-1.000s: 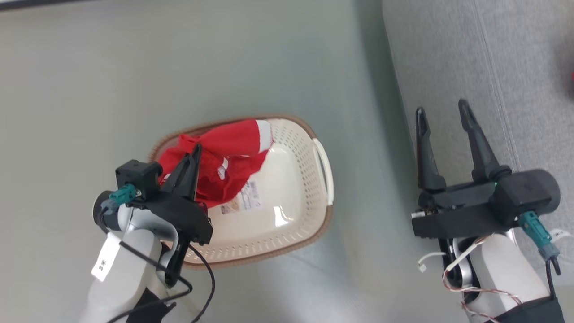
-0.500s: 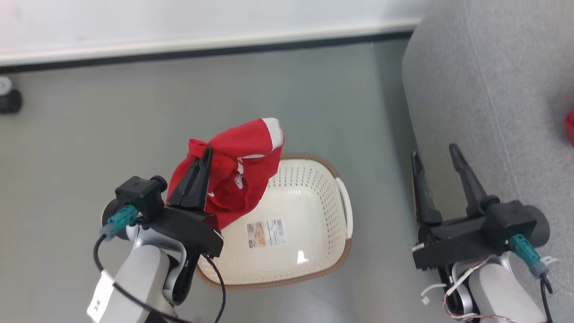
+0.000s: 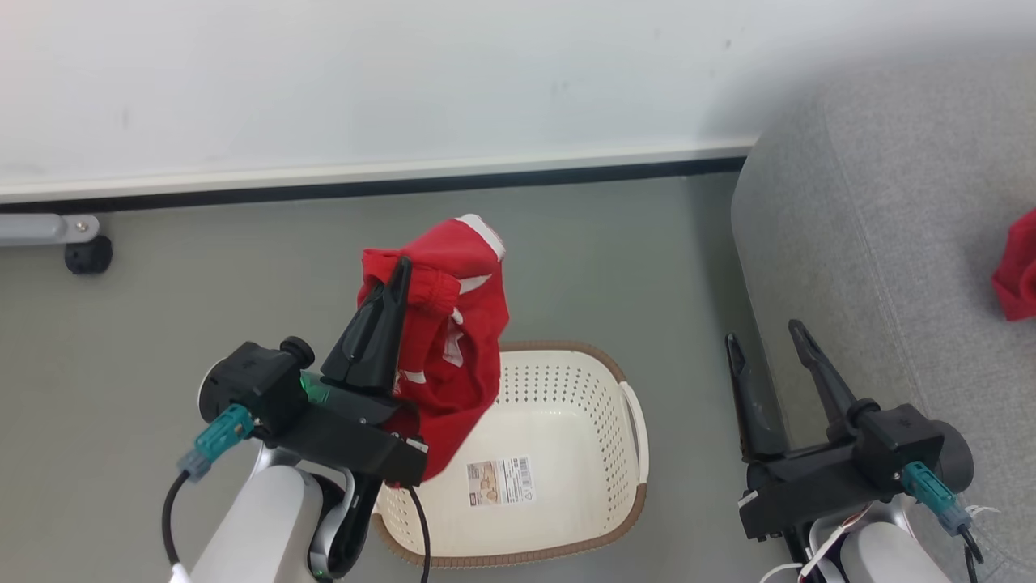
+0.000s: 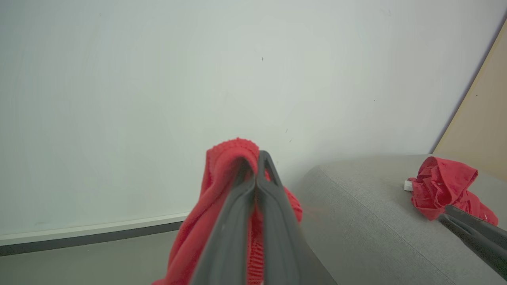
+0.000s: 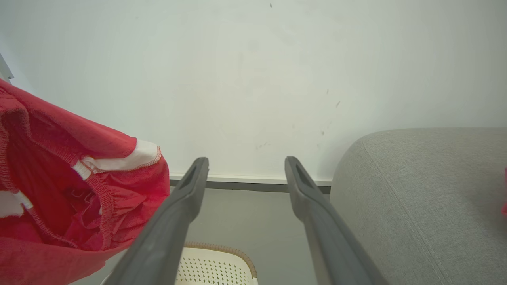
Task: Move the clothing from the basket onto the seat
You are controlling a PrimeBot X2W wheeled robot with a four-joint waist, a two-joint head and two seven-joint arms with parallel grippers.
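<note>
paper label [image 3: 500,481] on the basket [image 3: 566,397] floor, barcode and small picture, print too small to read

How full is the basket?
Empty, as far as shows: the basket holds just a paper label, and the red garment hangs above it, pinched in the shut left gripper.

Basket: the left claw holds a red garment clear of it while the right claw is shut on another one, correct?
No. The right claw is open and empty, as the right wrist view shows. The left claw holds a red garment clear of the basket.
</note>
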